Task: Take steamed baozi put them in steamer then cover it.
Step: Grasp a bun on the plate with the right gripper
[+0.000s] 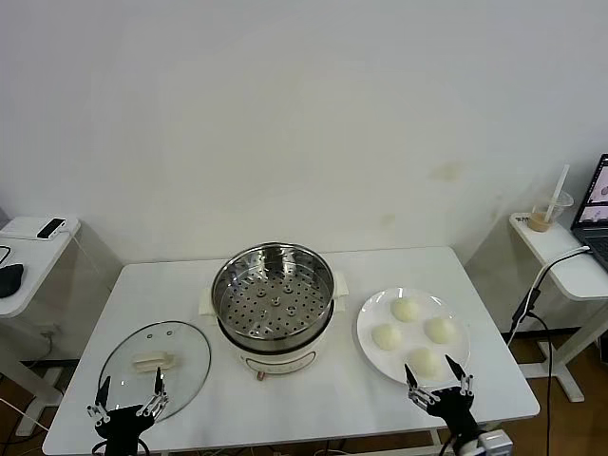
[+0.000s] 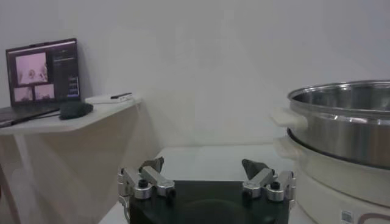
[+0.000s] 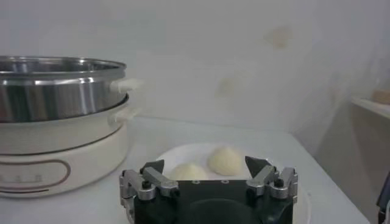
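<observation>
Four cream-white baozi lie on a white plate at the table's right. The empty steel steamer stands on its white cooker base at the middle. The glass cover with a cream handle lies flat on the table at the left front. My left gripper is open and empty at the front edge, just before the cover. My right gripper is open and empty at the front edge, just before the plate. The right wrist view shows two baozi beyond the gripper. The left wrist view shows the steamer beside the gripper.
A small white side table with a phone and a mouse stands at the far left. Another side table at the right holds a drink cup and a laptop. A white wall lies behind the table.
</observation>
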Controlling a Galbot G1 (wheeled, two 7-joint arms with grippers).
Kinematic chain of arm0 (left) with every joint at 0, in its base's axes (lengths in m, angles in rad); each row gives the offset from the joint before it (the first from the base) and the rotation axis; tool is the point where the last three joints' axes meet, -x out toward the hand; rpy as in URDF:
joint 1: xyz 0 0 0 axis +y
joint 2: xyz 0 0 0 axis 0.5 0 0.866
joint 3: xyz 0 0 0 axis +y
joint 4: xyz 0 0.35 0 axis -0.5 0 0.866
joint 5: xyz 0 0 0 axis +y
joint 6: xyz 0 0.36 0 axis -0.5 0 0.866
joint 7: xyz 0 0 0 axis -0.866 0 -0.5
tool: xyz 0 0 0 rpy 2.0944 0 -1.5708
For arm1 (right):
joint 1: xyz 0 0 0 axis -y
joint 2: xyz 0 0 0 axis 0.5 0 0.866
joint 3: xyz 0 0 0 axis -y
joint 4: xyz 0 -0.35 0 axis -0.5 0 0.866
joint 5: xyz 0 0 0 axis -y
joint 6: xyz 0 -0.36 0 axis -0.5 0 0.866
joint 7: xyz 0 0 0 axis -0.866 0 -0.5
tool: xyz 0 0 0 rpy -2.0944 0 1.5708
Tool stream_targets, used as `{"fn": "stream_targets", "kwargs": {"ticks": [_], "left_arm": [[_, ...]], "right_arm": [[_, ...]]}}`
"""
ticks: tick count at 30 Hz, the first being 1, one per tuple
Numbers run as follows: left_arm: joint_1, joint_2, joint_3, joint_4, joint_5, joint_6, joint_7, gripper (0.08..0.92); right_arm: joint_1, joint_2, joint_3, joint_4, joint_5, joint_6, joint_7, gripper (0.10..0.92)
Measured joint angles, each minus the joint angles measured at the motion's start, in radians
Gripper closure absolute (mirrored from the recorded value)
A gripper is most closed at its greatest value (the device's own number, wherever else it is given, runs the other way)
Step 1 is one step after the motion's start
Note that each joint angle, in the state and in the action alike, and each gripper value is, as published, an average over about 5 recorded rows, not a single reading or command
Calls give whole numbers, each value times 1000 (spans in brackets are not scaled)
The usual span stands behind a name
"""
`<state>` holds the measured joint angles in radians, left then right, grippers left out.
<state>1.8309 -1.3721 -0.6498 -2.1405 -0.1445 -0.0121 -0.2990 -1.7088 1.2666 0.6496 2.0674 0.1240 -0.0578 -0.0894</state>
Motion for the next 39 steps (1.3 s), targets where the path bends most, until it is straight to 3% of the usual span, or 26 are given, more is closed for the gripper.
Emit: {"fn": "stream_targets", "kwargs": {"ticks": [12,22,30,39], "left_arm": [[-13,-9,-16,-61,47,54,18,177],[-20,-40,-1,-107,106,68,67,177],[-21,-53,3,-139,157,75,81,177],[-30,-52,-10,-155,180,87,86,177]], "right_arm": [[149,-152,60,-74,-247,-38,-75,203],[451,-379,-19,-273,-449,-46,-303,203],[815,-514,-276,-480,-480,-35,-564,203],[1225,-546,-674,-689,-442,-32,-828,203]]}}
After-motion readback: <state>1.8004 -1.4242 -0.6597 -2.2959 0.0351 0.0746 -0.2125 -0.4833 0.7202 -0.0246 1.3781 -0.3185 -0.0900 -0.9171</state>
